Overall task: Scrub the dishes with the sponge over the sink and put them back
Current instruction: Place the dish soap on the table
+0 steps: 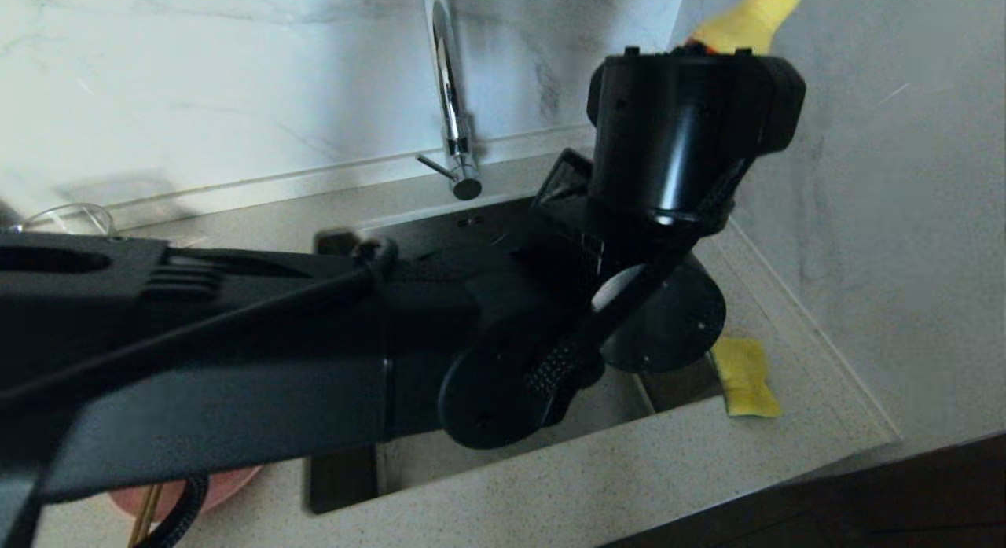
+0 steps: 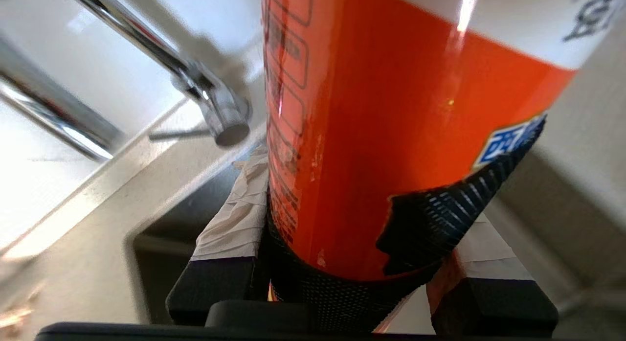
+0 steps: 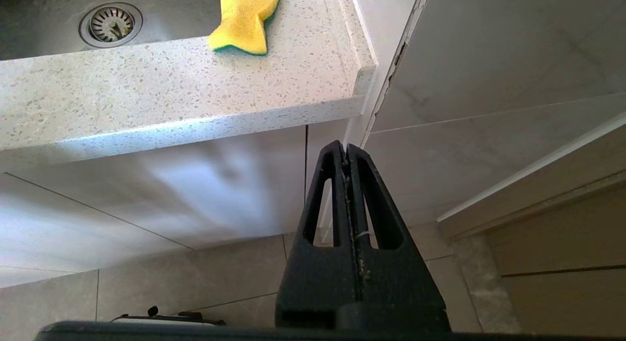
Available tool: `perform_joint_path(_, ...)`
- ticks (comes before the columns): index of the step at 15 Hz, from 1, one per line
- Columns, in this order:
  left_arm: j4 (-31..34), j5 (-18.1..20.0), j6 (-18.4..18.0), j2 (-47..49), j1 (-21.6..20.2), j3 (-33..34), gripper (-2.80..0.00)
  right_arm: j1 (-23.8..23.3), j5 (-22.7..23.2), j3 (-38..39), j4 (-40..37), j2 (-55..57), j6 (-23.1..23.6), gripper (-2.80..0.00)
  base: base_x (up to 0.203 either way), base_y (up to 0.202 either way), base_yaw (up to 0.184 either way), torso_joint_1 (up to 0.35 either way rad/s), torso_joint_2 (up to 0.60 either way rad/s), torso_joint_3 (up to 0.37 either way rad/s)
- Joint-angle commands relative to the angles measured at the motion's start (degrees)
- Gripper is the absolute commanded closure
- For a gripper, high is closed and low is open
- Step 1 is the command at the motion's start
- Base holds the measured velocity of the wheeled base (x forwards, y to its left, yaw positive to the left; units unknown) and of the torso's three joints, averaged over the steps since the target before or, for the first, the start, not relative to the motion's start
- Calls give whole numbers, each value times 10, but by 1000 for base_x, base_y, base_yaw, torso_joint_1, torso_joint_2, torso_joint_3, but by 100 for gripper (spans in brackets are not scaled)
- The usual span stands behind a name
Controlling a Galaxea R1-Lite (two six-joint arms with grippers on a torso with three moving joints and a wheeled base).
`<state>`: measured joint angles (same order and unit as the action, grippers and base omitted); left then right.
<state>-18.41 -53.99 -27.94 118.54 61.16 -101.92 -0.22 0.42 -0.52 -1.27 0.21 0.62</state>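
The worktop (image 1: pixel 550 485), speckled pale stone, fills the lower half of the head view, backed by a marbled wall. The sink (image 1: pixel 503 446) is cut into its centre, a dark square basin; its round drain (image 3: pixel 111 23) shows at the upper left of the right wrist view. The left arm crosses the head view from the left edge to the upper right and hides most of the basin. The tap (image 1: pixel 449 92) rises at top centre, behind the sink.

The left gripper (image 2: pixel 371 243) sits at the upper right of the head view, above the sink's far right corner. It is clamped on an orange bottle (image 2: pixel 391 111) with a white band; the bottle's yellow top pokes out at the top edge of the head view.

The plate (image 1: pixel 228 485), pink, shows only as a sliver at the lower left, under the arm, with the chopsticks (image 1: pixel 145 516) just beside it. The sponge (image 1: pixel 743 375) lies flat on the worktop at the sink's right rim, centre right of the frame, untouched.

The right gripper (image 3: pixel 348 233) hangs below the worktop edge, fingers pressed together, holding nothing.
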Motion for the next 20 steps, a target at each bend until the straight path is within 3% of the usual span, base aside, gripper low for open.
perform_joint_path(1,-1,3,4,-33,1,-16,0,0,0,0,0,0,1,0,0,0,0,0,0,0)
perform_joint_path(5,8,10,23,-84,1,-37,0,0,0,0,0,0,0,0,0,0,0,0,0,0)
perform_joint_path(9,75,9,77,-168,-1,-50,0,0,0,0,0,0,0,0,0,0,0,0,0,0)
perform_joint_path(13,97,9,87,-238,-19,-45,0,0,0,0,0,0,1,0,0,0,0,0,0,0)
perform_joint_path(17,132,17,95,-301,-82,-40,0,0,0,0,0,0,0,0,0,0,0,0,0,0)
perform_joint_path(20,146,36,101,-336,-152,-24,0,0,0,0,0,0,1,0,0,0,0,0,0,0)
